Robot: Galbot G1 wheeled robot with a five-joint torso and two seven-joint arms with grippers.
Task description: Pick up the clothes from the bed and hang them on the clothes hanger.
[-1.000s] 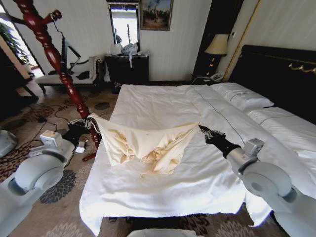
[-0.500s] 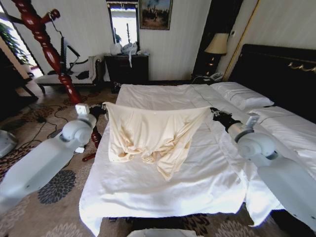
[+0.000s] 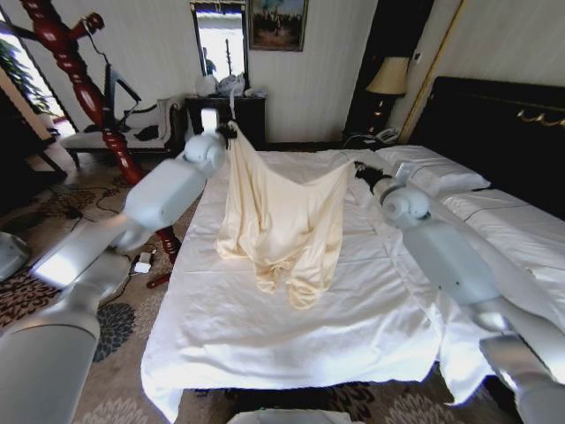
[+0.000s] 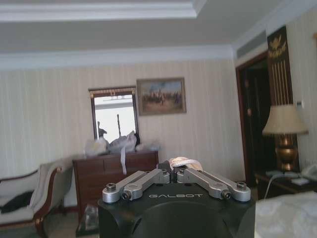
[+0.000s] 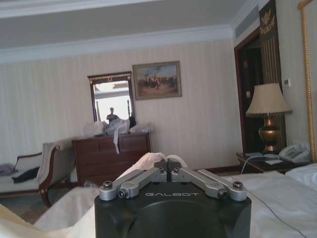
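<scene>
I hold the cream silky long-sleeved shirt (image 3: 284, 216) lifted above the wide white bed (image 3: 265, 336), left gripper (image 3: 228, 132) and right gripper (image 3: 360, 170) each clamped on one upper corner, so it hangs spread for hanging.

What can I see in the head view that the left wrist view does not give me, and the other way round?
Head view alone: the whole cream shirt hanging between the left hand and the right hand, higher on the left, its lower part draped on the white bed; also the dark-red coat stand.

Left wrist view alone: the left hand's closed fingers up close, a small bunch of shirt fabric pinched at their tips, and the ceiling.

Both: the mirror, the painting, the dark dresser and the lamp.
</scene>
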